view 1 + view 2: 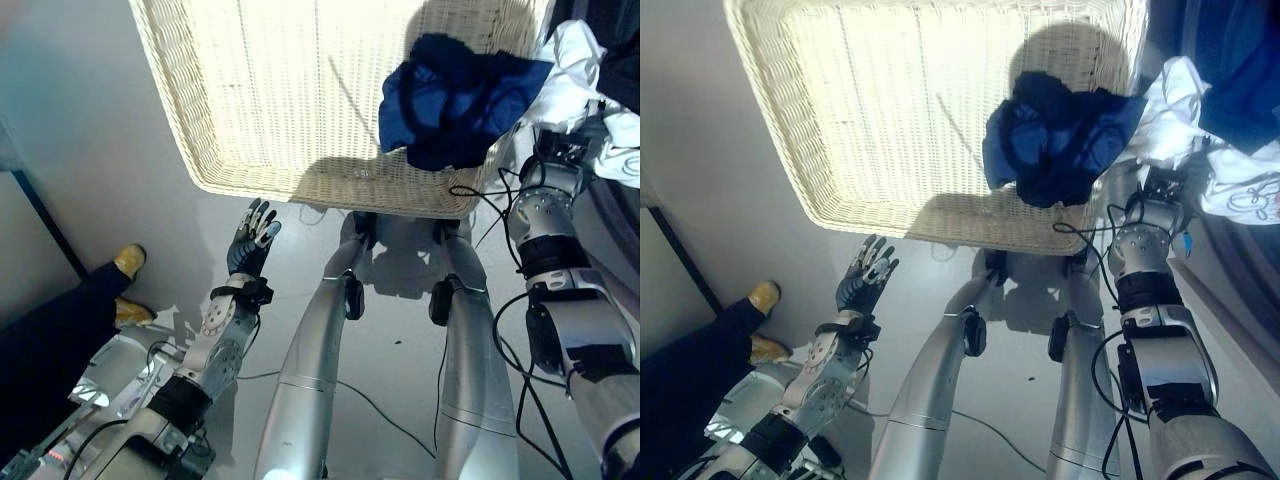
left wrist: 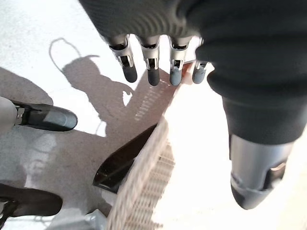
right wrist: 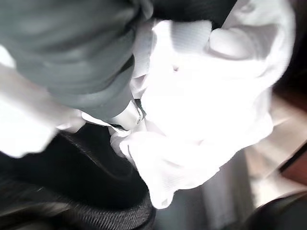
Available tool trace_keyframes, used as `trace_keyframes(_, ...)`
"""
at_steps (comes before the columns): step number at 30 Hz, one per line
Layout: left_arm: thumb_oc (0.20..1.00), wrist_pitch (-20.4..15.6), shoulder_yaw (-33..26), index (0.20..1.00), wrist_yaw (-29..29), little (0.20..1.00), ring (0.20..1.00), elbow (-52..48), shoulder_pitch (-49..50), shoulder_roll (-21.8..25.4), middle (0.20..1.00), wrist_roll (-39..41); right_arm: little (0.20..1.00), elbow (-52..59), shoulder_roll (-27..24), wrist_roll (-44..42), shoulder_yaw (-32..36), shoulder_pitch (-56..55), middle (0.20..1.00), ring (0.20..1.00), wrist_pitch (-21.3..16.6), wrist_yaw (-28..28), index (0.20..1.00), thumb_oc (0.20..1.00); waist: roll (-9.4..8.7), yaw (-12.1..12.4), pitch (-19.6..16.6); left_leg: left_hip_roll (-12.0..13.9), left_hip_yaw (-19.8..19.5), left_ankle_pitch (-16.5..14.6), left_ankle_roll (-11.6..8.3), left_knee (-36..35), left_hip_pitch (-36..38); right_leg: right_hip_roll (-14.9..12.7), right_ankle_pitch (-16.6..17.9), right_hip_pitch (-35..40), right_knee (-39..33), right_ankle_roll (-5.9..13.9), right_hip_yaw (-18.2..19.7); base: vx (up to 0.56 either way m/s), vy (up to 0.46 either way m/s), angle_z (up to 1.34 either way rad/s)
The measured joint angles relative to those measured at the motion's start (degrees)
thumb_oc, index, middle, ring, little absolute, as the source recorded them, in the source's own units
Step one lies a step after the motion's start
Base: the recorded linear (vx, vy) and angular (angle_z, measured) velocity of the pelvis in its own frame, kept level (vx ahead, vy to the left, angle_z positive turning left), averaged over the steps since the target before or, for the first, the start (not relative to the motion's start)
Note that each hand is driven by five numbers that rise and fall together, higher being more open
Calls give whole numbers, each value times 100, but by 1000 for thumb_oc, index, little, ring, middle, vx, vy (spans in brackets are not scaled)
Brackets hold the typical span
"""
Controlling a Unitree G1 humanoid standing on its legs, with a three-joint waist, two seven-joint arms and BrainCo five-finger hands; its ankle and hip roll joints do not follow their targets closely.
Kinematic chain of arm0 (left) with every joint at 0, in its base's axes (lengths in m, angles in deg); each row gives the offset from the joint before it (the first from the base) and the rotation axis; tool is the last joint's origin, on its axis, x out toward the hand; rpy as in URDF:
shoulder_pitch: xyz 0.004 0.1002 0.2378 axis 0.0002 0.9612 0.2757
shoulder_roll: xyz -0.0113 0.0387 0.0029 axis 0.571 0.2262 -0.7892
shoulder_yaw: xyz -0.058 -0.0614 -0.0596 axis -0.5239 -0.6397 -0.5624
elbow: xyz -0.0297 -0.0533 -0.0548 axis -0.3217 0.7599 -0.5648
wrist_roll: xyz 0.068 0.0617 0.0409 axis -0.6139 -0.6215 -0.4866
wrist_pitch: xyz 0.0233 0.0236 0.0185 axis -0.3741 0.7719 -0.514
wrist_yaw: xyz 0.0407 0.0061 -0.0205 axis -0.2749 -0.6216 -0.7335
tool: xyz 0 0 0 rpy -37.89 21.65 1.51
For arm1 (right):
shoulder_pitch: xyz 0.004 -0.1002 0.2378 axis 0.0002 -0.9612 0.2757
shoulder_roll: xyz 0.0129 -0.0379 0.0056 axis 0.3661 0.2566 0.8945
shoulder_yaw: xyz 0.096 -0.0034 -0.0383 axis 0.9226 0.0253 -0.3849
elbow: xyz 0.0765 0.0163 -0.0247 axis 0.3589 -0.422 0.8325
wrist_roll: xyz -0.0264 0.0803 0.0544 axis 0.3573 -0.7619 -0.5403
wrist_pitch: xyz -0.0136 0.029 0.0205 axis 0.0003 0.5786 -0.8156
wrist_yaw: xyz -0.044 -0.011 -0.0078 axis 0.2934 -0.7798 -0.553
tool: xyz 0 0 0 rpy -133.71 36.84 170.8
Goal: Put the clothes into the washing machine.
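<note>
A large pale wicker basket is raised above the floor ahead of me. A dark blue garment is bunched over its near right corner, casting a shadow on the basket's far wall. Just right of it my right hand is wrapped in a white garment, which hangs lifted off the floor. In the right wrist view the white cloth is bunched round the dark cover and one silver finger. My left hand is open, fingers straight, just short of the basket's near rim.
A person's dark trouser leg and yellow shoes are at the left, close to my left arm. A dark rail runs along the left wall. A dark surface fills the upper right edge, beyond the white garment.
</note>
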Motion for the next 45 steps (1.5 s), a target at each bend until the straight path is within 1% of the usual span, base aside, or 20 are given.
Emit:
trace_keyframes(2, 1000, 48, -54, 1000, 10, 1000, 1000, 1, 87, 7, 1000, 2, 200, 152, -96, 0, 156, -39, 200, 200, -107, -36, 200, 200, 0, -122, 0, -13, 32, 28, 36, -117, 160, 2, 40, 172, -141, 56, 10, -37, -13, -10)
trace_keyframes(3, 1000, 151, -95, 1000, 79, 1000, 1000, 61, 152, 10, 1000, 11, 200, 318, -470, 9, 323, -141, 200, 200, -352, -110, 200, 200, -22, -300, 15, -23, 121, 69, 97, -302, 539, 24, 183, 576, -459, 114, 61, -19, -12, -17)
trace_keyframes(5, 1000, 187, -108, 1000, 167, 1000, 1000, 113, 171, 21, 1000, 17, 200, 332, -767, 10, 422, -170, 200, 200, -448, -231, 200, 200, -38, -465, 25, -31, 206, 80, 116, -447, 893, 53, 266, 928, -666, 150, 136, -10, -19, -23)
trace_keyframes(8, 1000, 197, -172, 1000, 257, 1000, 1000, 58, 152, 12, 1000, 63, 200, 301, -597, -40, 279, -124, 200, 200, -414, -266, 200, 200, -37, -409, 25, -27, 231, 58, 89, -514, 1113, 87, 319, 1098, -721, 110, 221, 7, -25, -17)
trace_keyframes(16, 1000, 343, -191, 1000, 413, 1000, 1000, 314, 165, 66, 1000, 220, 200, -119, -620, -29, 285, -220, 200, 200, -252, -924, 200, 200, -79, -378, 52, 30, 207, -7, 39, -497, 1444, 170, 306, 1450, -758, 65, 203, 22, -38, -1)
trace_keyframes(23, 1000, 401, -167, 1000, 692, 1000, 1000, 576, 168, 363, 1000, 298, 219, -1330, -757, -154, 530, 166, 219, 219, -222, -2090, 219, 219, -125, -240, 83, 67, 10, -106, -12, -227, 1497, 171, 255, 1594, -625, 21, 120, 33, -65, 2)
trace_keyframes(24, 1000, 401, -167, 1000, 692, 1000, 1000, 576, 168, 363, 1000, 298, 219, -1330, -757, -154, 530, 166, 219, 219, -222, -2090, 219, 219, -125, -240, 83, 67, 10, -106, -12, -227, 1497, 171, 255, 1594, -625, 21, 120, 33, -86, 12)
trace_keyframes(25, 1000, 401, 47, 1000, 688, 1000, 1000, 568, 100, 616, 1000, 408, 354, -1894, -895, -494, 531, 441, 354, 354, -230, -2146, 354, 354, -133, -206, 88, 56, -103, -132, -48, -90, 1483, 125, 177, 1602, -461, -1, 45, 7, -12, 10)
trace_keyframes(26, 1000, 401, 47, 1000, 688, 1000, 1000, 568, 100, 616, 1000, 408, 354, -1894, -895, -494, 531, 441, 354, 354, -230, -2146, 354, 354, -133, -206, 88, 56, -103, -132, -48, -90, 1483, 125, 177, 1602, -461, -1, 45, 28, -55, 33)
trace_keyframes(27, 1000, 401, 147, 1000, 685, 1000, 1000, 552, 98, 756, 1000, 444, 1000, -2004, -899, -726, 532, 421, 1000, 1000, -232, -2302, 1000, 1000, -132, -205, 87, 31, -220, -143, -52, -13, 1489, 80, 59, 1613, -271, -18, -45, 37, -81, 28)
trace_keyframes(28, 1000, 410, 168, 1000, 675, 1000, 1000, 561, 102, 766, 1000, 448, 1000, -2046, -925, -769, 532, 412, 1000, 1000, -213, -2412, 1000, 1000, -135, -202, 89, 30, -234, -129, -36, -9, 1484, 76, 43, 1612, -248, -15, -63, 37, -109, 33)
trace_keyframes(29, 1000, 447, 238, 1000, 672, 1000, 1000, 548, 91, 804, 1000, 451, 1000, -2157, -984, -889, 507, 445, 1000, 1000, -80, -2472, 1000, 1000, -142, -190, 94, 25, -234, -124, -30, 20, 1474, 77, 22, 1598, -191, -15, -74, -1, -132, 17)
trace_keyframes(30, 1000, 594, 322, 1000, 665, 1000, 1000, 477, 78, 964, 1000, 470, 1000, -2299, -1041, -1122, 427, 438, 1000, 1000, 664, -2694, 1000, 1000, -187, -219, 123, 18, -277, -140, -32, 122, 1458, 71, -16, 1610, -103, -8, -94, -18, -93, 11)
trace_keyframes(31, 1000, 594, 322, 1000, 665, 1000, 1000, 477, 78, 964, 1000, 470, 1000, -2299, -1041, -1122, 427, 438, 1000, 1000, 664, -2694, 1000, 1000, -187, -219, 123, 18, -277, -140, -32, 122, 1458, 71, -16, 1610, -103, -8, -94, -20, -80, 12)
trace_keyframes(33, 1000, 695, 254, 1000, 662, 1000, 1000, 379, -21, 1120, 1000, 521, 1000, -2100, -1093, -1248, 409, 257, 1000, 1000, 2052, -2766, 1000, 1000, -314, -300, 205, -2, -310, -124, -15, 100, 1438, 37, -38, 1617, -131, 59, -143, -26, -98, 10)
trace_keyframes(36, 1000, 816, 166, 1000, 663, 1000, 1000, 303, -84, 1187, 1000, 521, 1000, -2071, -1295, -1281, 403, -68, 1000, 1000, 3642, -2061, 1000, 1000, -350, -425, 210, 0, -313, -37, 21, 6, 1369, -1, -42, 1602, -246, 68, -172, -21, -65, 19)
trace_keyframes(39, 1000, 856, 22, 1000, 669, 1000, 1000, 329, -41, 1170, 1000, 520, 1000, -2076, -1422, -1286, 379, -369, 1000, 1000, 4476, -1383, 1000, 1000, -404, -401, 204, 1, -252, -22, 26, -37, 1352, 2, -41, 1569, -260, 73, -178, -15, -40, 3)
trace_keyframes(40, 1000, 882, -43, 1000, 669, 1000, 1000, 391, -54, 1166, 1000, 516, 1000, -2148, -1482, -1286, 311, -443, 1000, 1000, 4859, -956, 1000, 1000, -407, -409, 205, 0, -227, -21, 33, -74, 1325, 4, -4, 1542, -278, 114, -172, -27, -21, -7)
trace_keyframes(43, 1000, 886, -85, 1000, 675, 1000, 1000, 472, -63, 1122, 1000, 511, 1000, -2219, -1530, -1281, 265, -560, 1000, 1000, 5192, -515, 1000, 1000, -407, -419, 205, 14, -186, -41, 53, -71, 1310, 22, 43, 1519, -302, 74, -151, -42, -5, -8)
trace_keyframes(45, 1000, 885, -129, 1000, 706, 1000, 1000, 474, -65, 1083, 1000, 505, 1000, -2229, -1531, -1282, 253, -538, 1000, 1000, 5186, -302, 1000, 1000, -407, -420, 205, 21, -183, -52, 52, -87, 1307, 33, 45, 1524, -341, 75, -146, -14, 8, -4)
